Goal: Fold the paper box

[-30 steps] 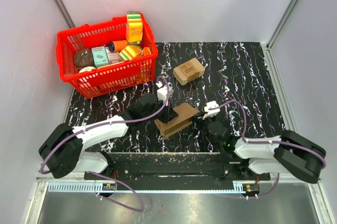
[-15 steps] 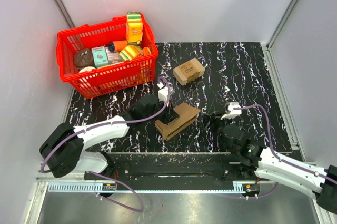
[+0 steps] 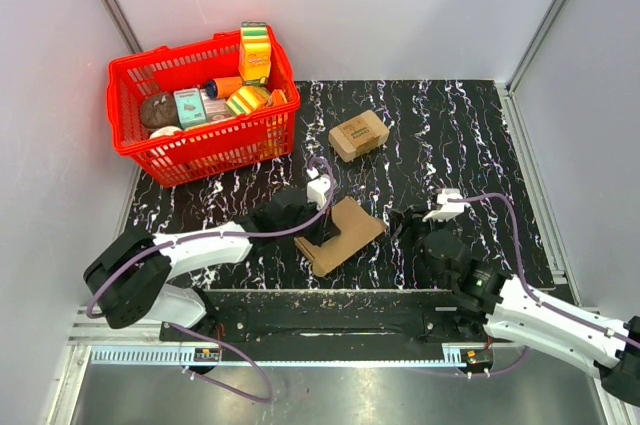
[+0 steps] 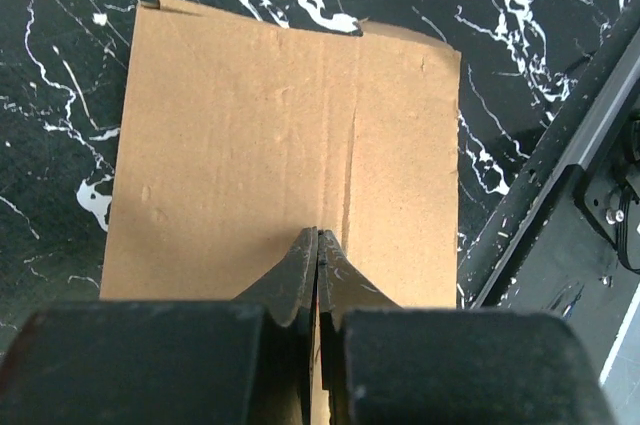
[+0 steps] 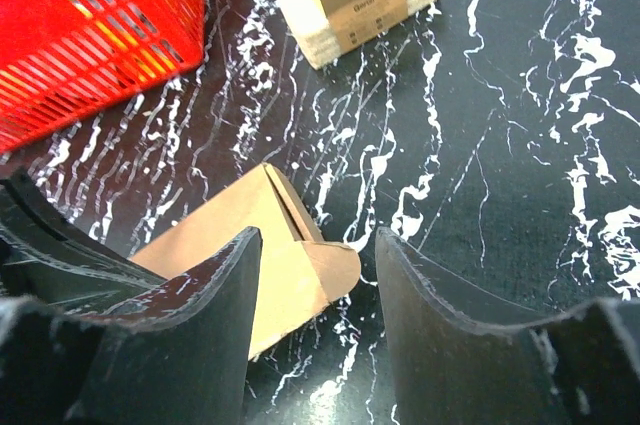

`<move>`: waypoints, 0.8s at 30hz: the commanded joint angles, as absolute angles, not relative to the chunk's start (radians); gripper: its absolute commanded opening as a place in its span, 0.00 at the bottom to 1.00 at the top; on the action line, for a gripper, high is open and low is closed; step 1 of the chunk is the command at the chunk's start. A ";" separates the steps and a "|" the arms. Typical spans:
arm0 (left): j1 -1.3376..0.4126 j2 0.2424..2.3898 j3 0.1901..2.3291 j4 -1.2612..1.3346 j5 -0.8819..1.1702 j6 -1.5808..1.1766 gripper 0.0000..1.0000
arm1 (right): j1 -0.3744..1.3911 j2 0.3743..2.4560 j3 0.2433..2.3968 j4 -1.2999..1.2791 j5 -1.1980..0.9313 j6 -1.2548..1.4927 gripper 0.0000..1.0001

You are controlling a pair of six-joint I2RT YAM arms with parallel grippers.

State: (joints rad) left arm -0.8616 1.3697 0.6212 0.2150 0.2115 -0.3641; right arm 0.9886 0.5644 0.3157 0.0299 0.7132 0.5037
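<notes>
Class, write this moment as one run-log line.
left jaws shut, tips on paper box | right jaws open, empty | box lying on table, end flap untucked

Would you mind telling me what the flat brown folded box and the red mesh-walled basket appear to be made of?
The flat brown folded box looks like matte cardboard: dull fibrous surface, pressed creases. The red mesh-walled basket is likely moulded plastic: glossy, uniform lattice.

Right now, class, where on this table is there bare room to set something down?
Bare table right of the printed box, to the right wall. Crowded: red basket far left; paper box between left gripper and right gripper, near centre.
</notes>
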 commanded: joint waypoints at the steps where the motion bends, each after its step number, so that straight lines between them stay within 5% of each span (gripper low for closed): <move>1: -0.868 1.373 0.607 0.239 0.190 -0.342 0.00 | 0.994 0.612 0.348 0.067 0.707 0.488 0.56; 24: -0.905 1.359 0.604 0.170 0.083 -0.314 0.00 | 0.991 0.907 0.472 0.074 0.546 0.410 0.63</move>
State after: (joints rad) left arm -0.9012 1.4273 0.6067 0.2283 0.1574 -0.3355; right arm 0.9886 0.9161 0.4355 0.0566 0.5552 0.4183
